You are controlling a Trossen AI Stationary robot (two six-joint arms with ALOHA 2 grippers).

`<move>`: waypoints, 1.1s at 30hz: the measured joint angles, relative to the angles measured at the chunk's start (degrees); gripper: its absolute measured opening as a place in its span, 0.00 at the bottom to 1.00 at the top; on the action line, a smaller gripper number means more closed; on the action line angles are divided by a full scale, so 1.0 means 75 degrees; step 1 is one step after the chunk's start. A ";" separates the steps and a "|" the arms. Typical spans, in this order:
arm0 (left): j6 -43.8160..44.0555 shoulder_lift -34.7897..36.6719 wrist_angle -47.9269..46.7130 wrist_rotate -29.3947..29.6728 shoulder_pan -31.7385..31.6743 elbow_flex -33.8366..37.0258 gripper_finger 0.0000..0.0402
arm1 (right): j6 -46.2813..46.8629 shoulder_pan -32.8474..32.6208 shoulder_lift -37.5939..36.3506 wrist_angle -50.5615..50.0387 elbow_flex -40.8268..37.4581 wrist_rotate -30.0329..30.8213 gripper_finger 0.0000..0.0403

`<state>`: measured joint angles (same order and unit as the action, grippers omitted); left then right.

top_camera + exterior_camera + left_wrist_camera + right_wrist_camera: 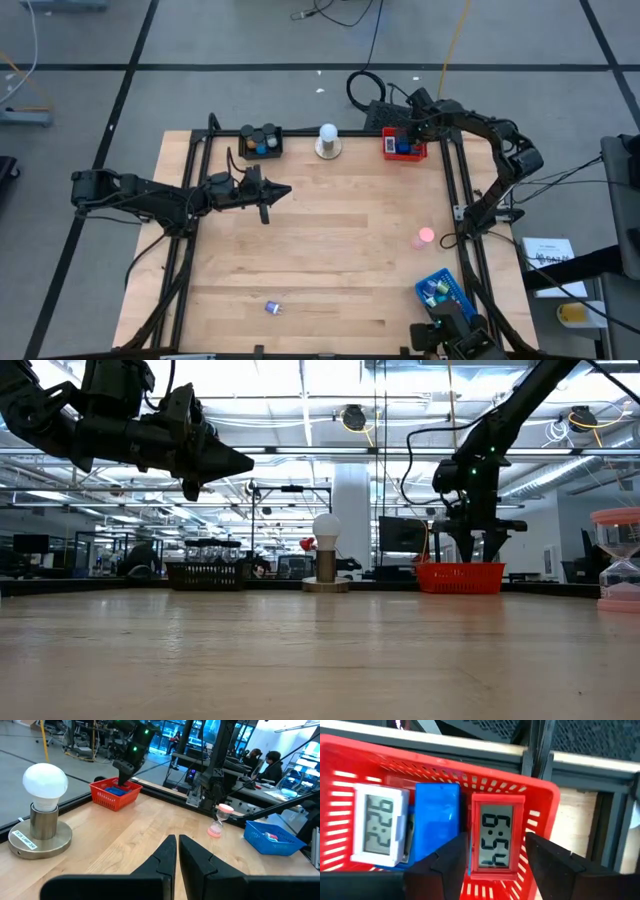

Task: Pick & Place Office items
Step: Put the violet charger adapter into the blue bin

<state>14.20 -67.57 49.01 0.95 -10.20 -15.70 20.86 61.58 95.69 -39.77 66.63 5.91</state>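
Overhead, table-level and left wrist views share the red tray; right wrist hangs close above it.

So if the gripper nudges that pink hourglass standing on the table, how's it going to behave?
The pink hourglass stands upright, tall on small round ends, so a nudge would probably tip it. Once down it would likely roll, being round. The thin waist looks like glass or clear plastic, so possibly fragile.
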 joint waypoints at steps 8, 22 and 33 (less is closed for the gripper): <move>0.0009 0.0000 -0.0211 -0.0052 0.0035 0.0003 0.06 | -0.1198 -0.0106 -0.1188 -0.0294 -0.0003 -0.0203 0.45; 0.0740 0.0000 -0.0145 -0.0064 0.0106 -0.0027 0.06 | -0.1990 -0.2110 -0.5080 0.5076 -0.3964 -0.1405 0.02; 0.1152 0.0000 -0.0258 -0.0341 0.0238 -0.0106 0.06 | -0.2121 -0.3712 -0.7066 0.8737 -0.6061 -0.1627 0.03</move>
<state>22.84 -67.57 47.08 -1.61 -8.41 -16.50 4.95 33.75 42.70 25.76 21.17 -6.29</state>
